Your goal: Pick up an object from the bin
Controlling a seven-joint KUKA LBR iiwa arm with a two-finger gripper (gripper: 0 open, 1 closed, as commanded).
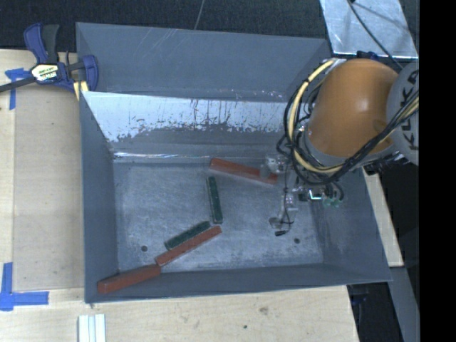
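Near edge first: two red-brown sticks lie end to end at 7 o'clock, slanting from the front-left corner of the bin (214,70) twd centre. A dark green bar (187,236) lies along their upper end, touching or overlapping it; can't say which. A second green bar (214,199) lies abt mid-floor, nearly pointing 12 to 6.

At 3 o'clock the end effector (283,225) hangs low over bare floor, under the arm's orange cover (353,109). I can't tell whether it's spread or pressed together, and I see nothing pinched in it.

Farthest, at 12 to 1 o'clock by the back wall, lies a third red-brown stick (239,169). Its right end sits just beside the wrist hardware.

My read: approach step, no grasp yet, so the pick hasn't started. The third stick is the closest candidate. Next move needs me to shift twd 11 o'clock, line up across the stick's narrow width, then descend and close.
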